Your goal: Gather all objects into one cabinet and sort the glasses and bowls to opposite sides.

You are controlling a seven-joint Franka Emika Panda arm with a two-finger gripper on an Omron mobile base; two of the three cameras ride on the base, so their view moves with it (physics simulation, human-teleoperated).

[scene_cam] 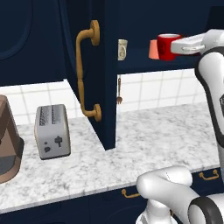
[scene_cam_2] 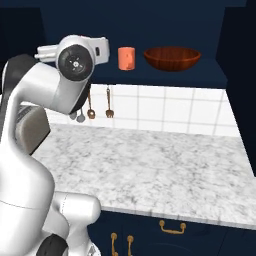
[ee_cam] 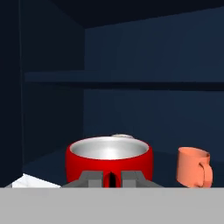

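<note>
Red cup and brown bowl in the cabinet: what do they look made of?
Red cup: glossy red outside with a pale grey, metal-looking inside, so likely enamelled metal or glazed ceramic; the render leaves it open. Wide brown bowl: reddish-brown with faint streaks like grain and a soft sheen, probably polished wood.

The white arm [scene_cam: 210,87] rises from the base, bends at a dark elbow joint and reaches forward with its hand held level. The gripper [ee_cam: 112,179] is closed (its two dark fingertips [ee_cam: 94,178] almost meet).
</note>
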